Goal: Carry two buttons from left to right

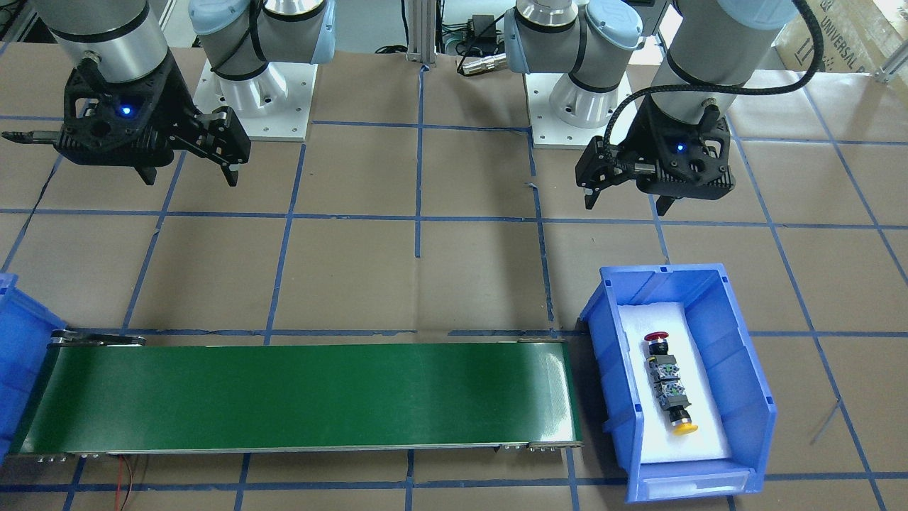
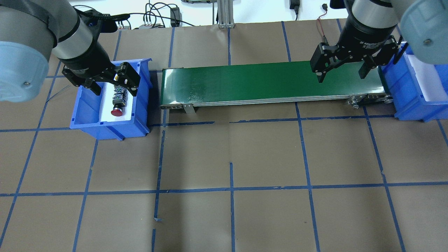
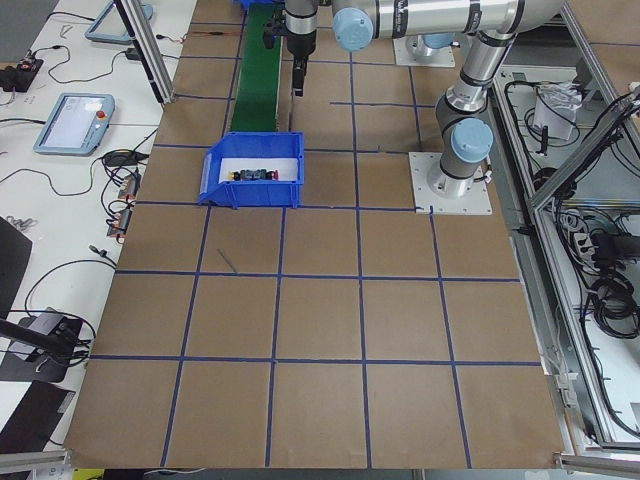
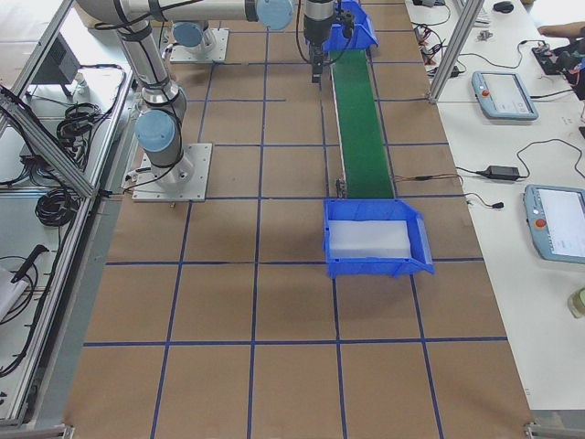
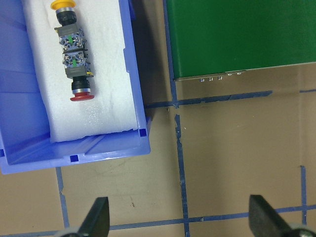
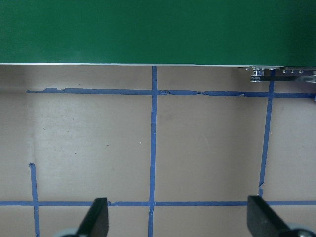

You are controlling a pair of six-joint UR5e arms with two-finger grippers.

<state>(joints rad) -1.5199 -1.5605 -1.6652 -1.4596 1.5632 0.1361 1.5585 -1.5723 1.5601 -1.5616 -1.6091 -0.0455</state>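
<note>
table (image 1: pixel 355 270) held a belt (image 1: pixel 298 390) between left bin (image 1: pixel 738 333) and right bin (image 1: pixel 18 326). red button (image 1: pixel 656 343) and yellow button (image 1: pixel 681 419) lay end to end on foam (image 1: pixel 699 436) in left bin. left gripper (image 1: pixel 626 204) and right gripper (image 1: pixel 190 177) hung wide, empty.

Lettering in view
A cardboard box (image 1: pixel 858 42) past the table's edge bore the word "UNIVERSAL", its remainder cut off; white print on the collar (image 2: pixel 371 44) of the right gripper (image 2: pixel 342 73) was too small to read.
</note>
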